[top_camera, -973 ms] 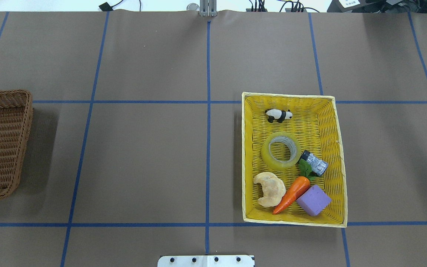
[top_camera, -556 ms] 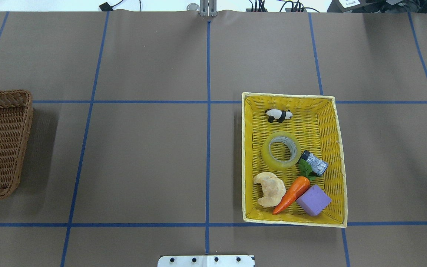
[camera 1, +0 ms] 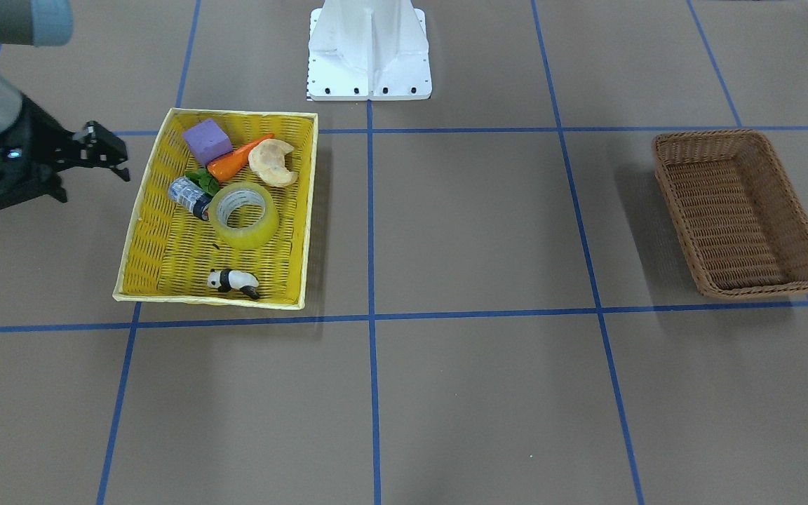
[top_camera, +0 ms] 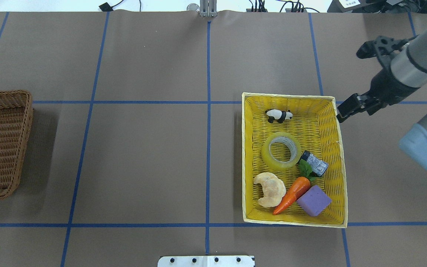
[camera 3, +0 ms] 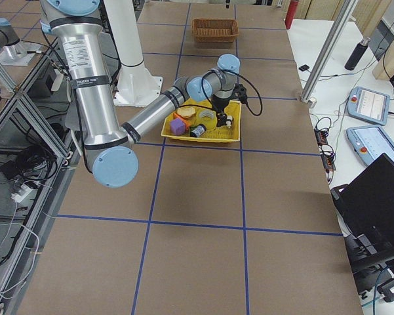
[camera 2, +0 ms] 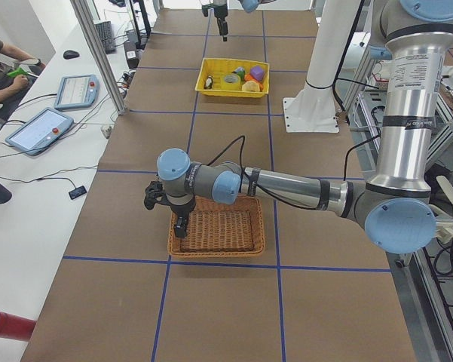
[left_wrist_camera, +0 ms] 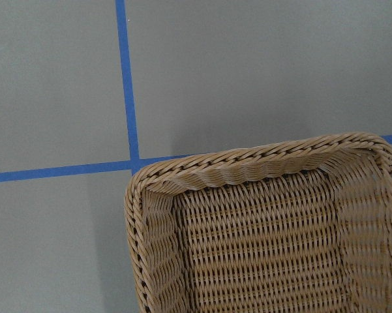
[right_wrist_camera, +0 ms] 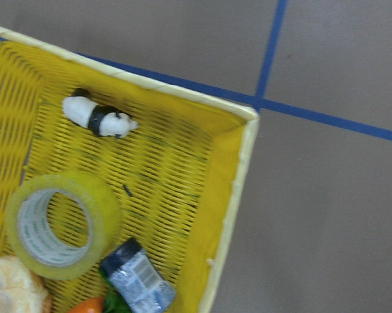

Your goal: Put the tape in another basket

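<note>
Tape (top_camera: 281,151) lies flat mid-floor of the yellow basket (top_camera: 291,101), touching neither gripper. Right gripper (camera 1: 113,151) hangs just outside that basket's rim, jaws spread wide, empty, apart from the tape. Brown basket (top_camera: 2,97) sits well apart from the yellow basket, with the left gripper (camera 2: 166,217) at its rim; its jaw state cannot be told.

The tape (top_camera: 277,163) is translucent yellow, the basket (top_camera: 2,148) brown.

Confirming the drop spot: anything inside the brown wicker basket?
Nothing visible: in the front-facing view the basket shows bare weave across its whole floor. The overhead view cuts off its left part.
</note>
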Robot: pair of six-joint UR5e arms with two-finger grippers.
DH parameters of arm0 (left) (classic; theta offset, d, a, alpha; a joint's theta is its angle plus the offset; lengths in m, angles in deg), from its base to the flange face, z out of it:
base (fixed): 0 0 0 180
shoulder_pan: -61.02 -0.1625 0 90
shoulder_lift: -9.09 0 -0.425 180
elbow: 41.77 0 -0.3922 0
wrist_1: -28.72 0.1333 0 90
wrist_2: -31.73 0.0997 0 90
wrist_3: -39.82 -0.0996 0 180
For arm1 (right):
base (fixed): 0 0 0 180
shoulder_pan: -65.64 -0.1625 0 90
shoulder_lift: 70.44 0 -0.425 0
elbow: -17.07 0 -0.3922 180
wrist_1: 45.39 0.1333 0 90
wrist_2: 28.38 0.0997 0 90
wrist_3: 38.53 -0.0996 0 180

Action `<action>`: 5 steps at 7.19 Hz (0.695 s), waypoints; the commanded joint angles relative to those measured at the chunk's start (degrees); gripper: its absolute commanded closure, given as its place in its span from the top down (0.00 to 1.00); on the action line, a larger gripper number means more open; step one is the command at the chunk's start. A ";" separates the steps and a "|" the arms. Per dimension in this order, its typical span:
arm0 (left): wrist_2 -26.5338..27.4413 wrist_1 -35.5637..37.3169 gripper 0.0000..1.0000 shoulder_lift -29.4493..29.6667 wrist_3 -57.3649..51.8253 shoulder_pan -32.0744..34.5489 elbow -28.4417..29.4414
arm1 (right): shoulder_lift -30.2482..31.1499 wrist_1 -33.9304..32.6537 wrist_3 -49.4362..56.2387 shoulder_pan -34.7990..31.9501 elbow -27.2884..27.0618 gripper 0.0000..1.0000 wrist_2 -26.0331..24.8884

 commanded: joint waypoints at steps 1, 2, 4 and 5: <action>-0.11 -0.12 0.97 0.31 -0.12 -0.11 0.17 | -4.50 0.35 -1.82 8.19 4.13 1.00 -5.18; -0.11 0.31 0.98 0.31 0.14 -0.19 0.26 | -5.73 1.57 -1.74 9.71 6.24 0.99 -6.78; 0.15 0.14 0.98 0.40 0.23 -0.19 1.14 | -5.92 10.85 -1.65 10.95 12.47 0.99 -6.88; 0.06 0.14 0.98 0.31 0.23 -0.19 1.05 | -6.01 12.03 -1.65 11.12 13.20 0.98 -7.05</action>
